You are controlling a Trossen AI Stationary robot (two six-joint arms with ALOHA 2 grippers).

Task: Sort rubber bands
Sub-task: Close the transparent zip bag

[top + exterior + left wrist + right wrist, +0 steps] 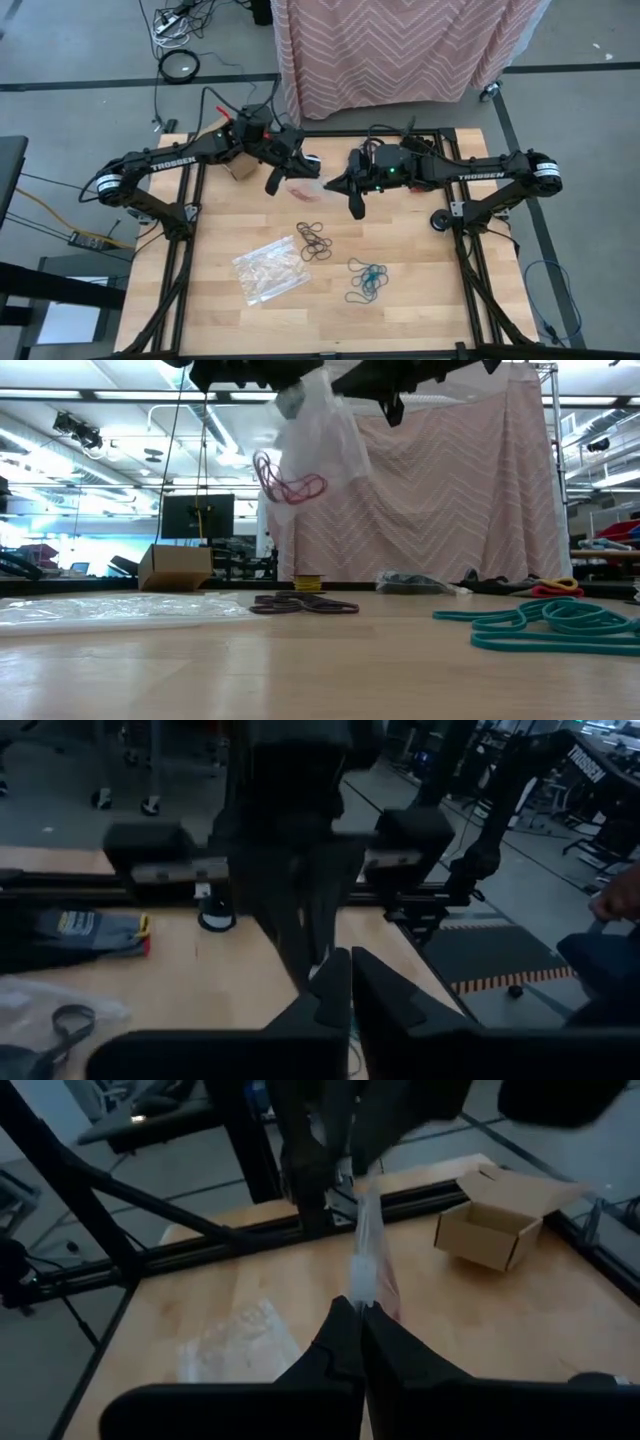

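A clear plastic bag (pixel 318 435) with red rubber bands (pixel 290 486) in its bottom hangs high over the table's far middle. My left gripper (pixel 311 165) and my right gripper (pixel 329 184) face each other at its top, both shut on it. On the table lie a heap of black rubber bands (pixel 313 241) and, nearer the front right, a heap of teal rubber bands (pixel 367 279). The same heaps show in the low view, black bands (pixel 305 603) and teal bands (pixel 545 622). My left gripper pinches the bag's top between its two fingers, coming nearly level from the table's left. Its own view shows only a pale sliver of bag (pixel 318 970) beside the fingers. The bag hangs below, clear of the table. My right gripper pinches the bag's top edge (pixel 360 1288) between its two fingers, coming nearly level from the table's right. From there a narrow strip of bag (pixel 366 1220) runs taut to my left gripper. The rest hangs below, clear of the table.
A second clear bag (pixel 268 269) lies flat at the table's front left of centre. An open cardboard box (pixel 240 170) stands at the far left. A small black round thing (pixel 438 221) sits by the right edge. A striped pink cloth (pixel 400 50) hangs beyond the far edge.
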